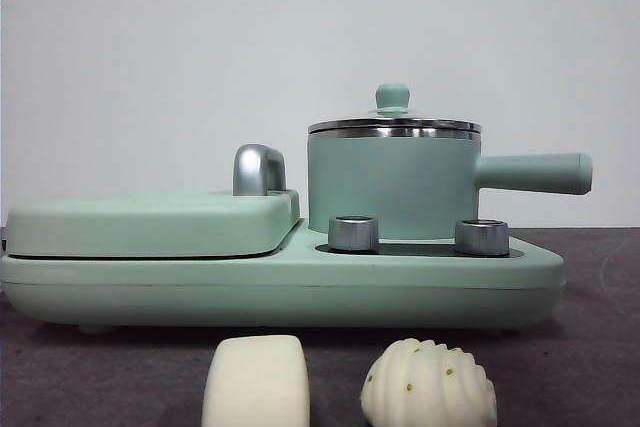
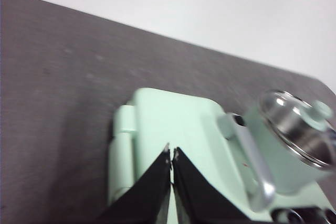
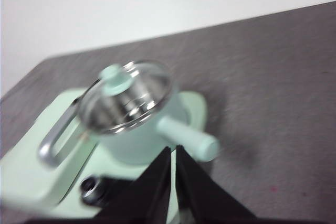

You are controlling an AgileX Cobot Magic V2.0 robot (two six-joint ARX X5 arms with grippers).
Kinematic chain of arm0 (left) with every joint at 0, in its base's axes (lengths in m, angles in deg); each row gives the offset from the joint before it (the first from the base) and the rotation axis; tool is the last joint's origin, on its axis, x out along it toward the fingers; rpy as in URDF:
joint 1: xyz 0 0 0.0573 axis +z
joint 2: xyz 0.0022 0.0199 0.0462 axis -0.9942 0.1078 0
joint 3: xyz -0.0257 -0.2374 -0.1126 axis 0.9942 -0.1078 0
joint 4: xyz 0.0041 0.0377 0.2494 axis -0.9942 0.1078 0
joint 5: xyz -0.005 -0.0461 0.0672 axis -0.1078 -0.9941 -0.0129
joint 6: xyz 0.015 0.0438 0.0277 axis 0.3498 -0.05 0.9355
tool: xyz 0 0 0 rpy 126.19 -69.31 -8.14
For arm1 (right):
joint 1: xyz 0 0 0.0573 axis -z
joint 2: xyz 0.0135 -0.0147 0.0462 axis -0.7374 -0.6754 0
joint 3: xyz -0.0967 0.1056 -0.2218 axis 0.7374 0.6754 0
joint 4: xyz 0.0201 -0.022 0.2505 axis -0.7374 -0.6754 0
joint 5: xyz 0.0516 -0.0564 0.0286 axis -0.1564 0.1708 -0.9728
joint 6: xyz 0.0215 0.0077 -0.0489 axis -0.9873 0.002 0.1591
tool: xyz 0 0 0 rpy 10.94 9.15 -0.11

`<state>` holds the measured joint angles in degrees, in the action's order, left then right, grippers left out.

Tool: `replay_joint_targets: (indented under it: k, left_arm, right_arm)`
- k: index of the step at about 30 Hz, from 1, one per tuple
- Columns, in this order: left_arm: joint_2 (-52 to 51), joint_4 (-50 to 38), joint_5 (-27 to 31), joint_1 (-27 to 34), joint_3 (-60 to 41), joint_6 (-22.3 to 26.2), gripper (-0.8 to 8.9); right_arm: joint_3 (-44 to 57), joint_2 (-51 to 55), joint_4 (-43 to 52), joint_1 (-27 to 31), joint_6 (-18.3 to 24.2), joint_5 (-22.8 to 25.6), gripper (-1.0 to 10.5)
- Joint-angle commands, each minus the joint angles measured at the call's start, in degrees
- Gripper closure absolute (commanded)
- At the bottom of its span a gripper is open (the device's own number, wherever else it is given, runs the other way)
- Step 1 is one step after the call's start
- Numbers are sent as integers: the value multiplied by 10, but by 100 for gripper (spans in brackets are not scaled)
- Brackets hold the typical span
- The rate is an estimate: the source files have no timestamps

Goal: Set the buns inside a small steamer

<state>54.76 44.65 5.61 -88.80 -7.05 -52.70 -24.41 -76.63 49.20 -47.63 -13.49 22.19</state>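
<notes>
Two cream-white buns lie on the dark table at the near edge of the front view: a smooth block bun (image 1: 256, 382) and a ridged bun with green specks (image 1: 428, 384). Behind them the small steamer (image 1: 392, 185), mint green with a side handle, stands on the cooker base with its lid (image 1: 394, 123) on. My left gripper (image 2: 171, 153) is shut and hovers short of the cooker, pointing toward the flat grill lid (image 2: 173, 124). My right gripper (image 3: 171, 151) is shut and held up short of the cooker, pointing toward the steamer (image 3: 137, 129). Neither wrist view shows the buns.
The mint-green cooker base (image 1: 280, 282) spans the table, with a flat grill lid (image 1: 150, 222), its chrome handle (image 1: 258, 169) and two steel knobs (image 1: 353, 233) in front of the steamer. Dark tabletop lies around it, a white wall behind.
</notes>
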Motion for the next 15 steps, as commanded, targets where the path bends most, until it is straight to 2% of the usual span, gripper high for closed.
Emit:
replay_joint_targets:
  k: [1, 6, 10, 15]
  left_arm:
    - [47, 18, -35, -5, 50, 47, 805]
    - [116, 47, -108, -16, 114, 101, 805]
    - [146, 46, -148, -31, 134, 112, 805]
    - [150, 38, -151, -49, 137, 113, 805]
  right_arm:
    - [-44, -39, -29, -1, 79, -41, 934]
    - [-100, -94, -71, -1, 137, -112, 934]
    - [-108, -104, -54, -1, 140, -146, 934]
    - [-108, -104, -62, -1, 139, -148, 933]
